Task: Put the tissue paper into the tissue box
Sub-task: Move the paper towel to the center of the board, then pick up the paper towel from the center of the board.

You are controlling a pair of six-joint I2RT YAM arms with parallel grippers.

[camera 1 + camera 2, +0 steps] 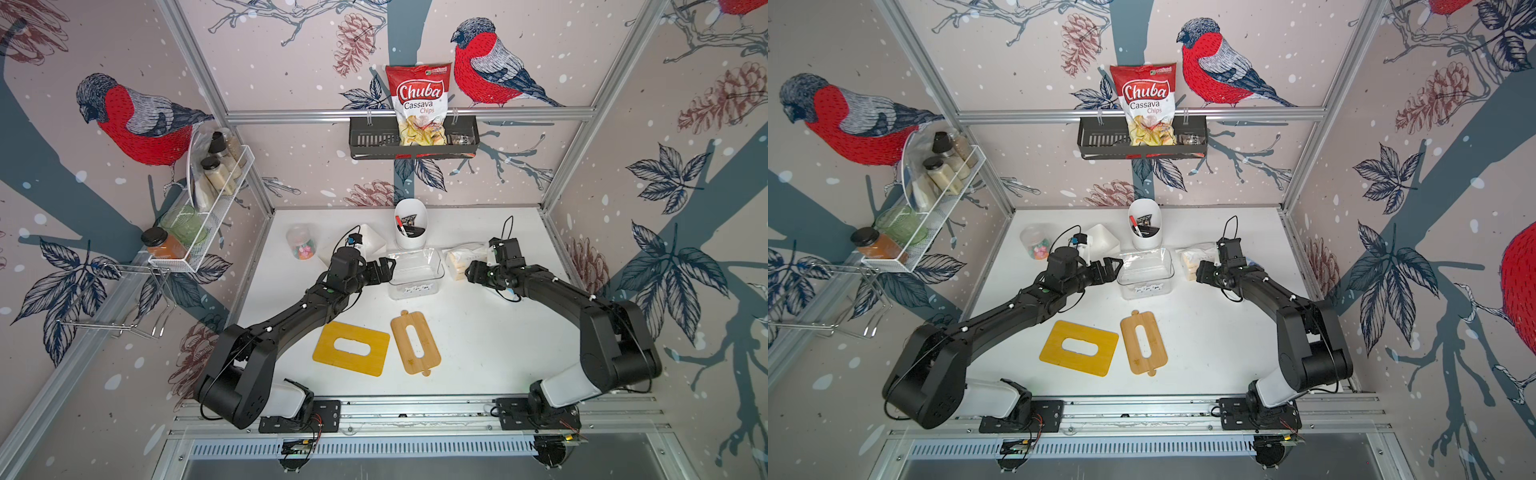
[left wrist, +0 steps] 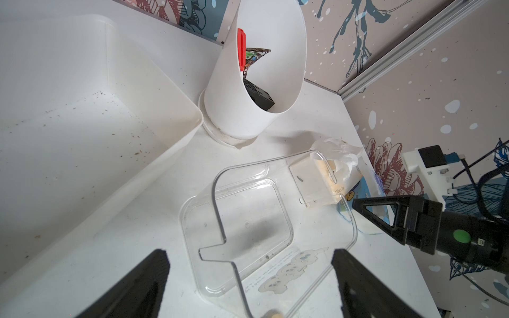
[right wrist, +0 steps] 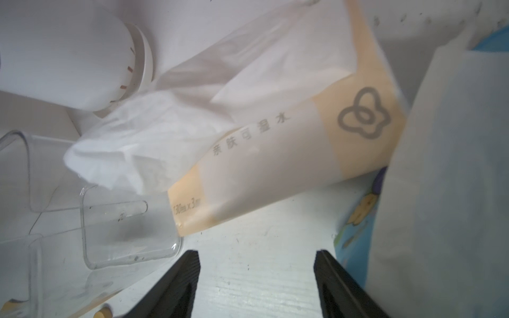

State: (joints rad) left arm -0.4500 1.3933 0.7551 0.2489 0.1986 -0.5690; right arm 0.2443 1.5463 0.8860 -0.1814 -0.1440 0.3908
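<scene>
Tissue pack (image 1: 459, 259) on table (image 1: 478, 340), outside box (image 1: 411, 291), just beside its R side; loose tissue sticks out toward box. R gripper (image 3: 256, 256) jaws apart, empty, near pack. L gripper (image 2: 250, 253) wide open, empty, at box's L edge. Yellow lid (image 1: 328, 353), wood lid (image 1: 399, 332) flat nearer arm bases.

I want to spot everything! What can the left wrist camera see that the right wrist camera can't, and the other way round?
Only the left wrist view shows the red marker inside the white cup and the big white tray. Only the right wrist view shows the grey looped logo and printed characters on the tissue pack. Both show the empty clear tissue box with the tissue pack beside it.
</scene>
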